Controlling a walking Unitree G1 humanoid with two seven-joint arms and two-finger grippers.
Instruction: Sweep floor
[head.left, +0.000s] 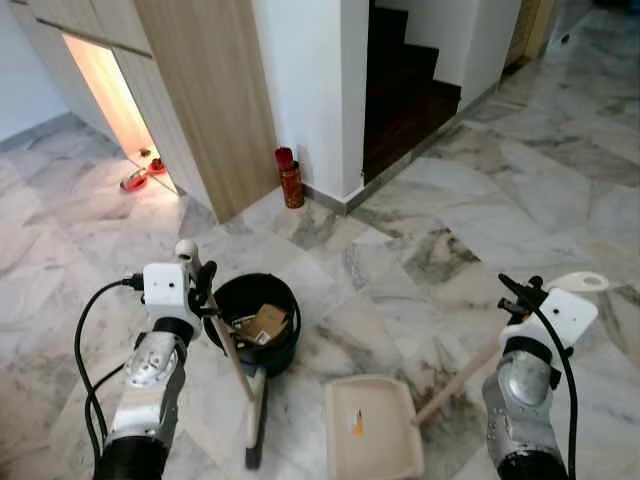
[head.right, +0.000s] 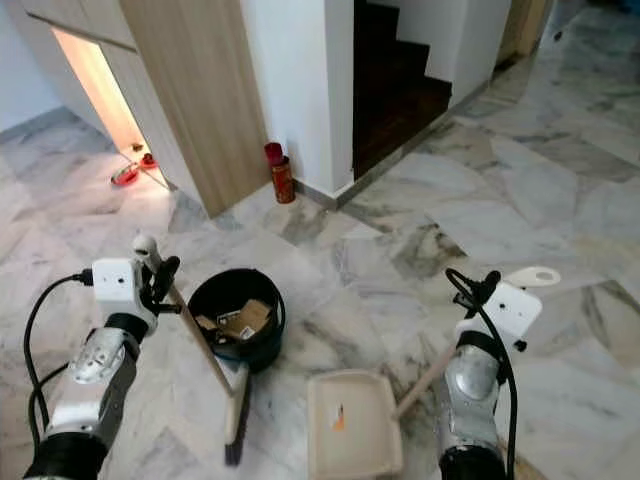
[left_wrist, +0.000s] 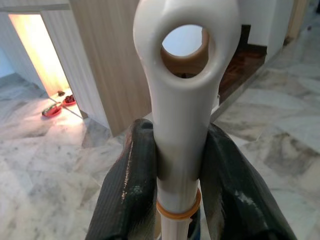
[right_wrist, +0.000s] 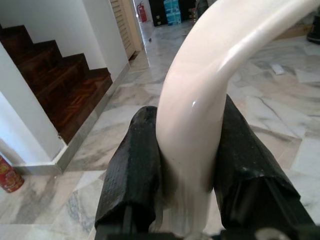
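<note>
My left gripper is shut on the cream handle of a broom; the handle's ring end sticks up past the black fingers. The broom's dark brush head rests on the marble floor in front of a black bucket that holds cardboard scraps. My right gripper is shut on the curved cream handle of a dustpan, which lies flat on the floor with a small orange scrap in it.
A wooden cabinet and white wall corner stand ahead, with a red can at the wall's foot. Dark wooden stairs rise behind. Red shoes lie in the lit gap at left. Open marble floor spreads to the right.
</note>
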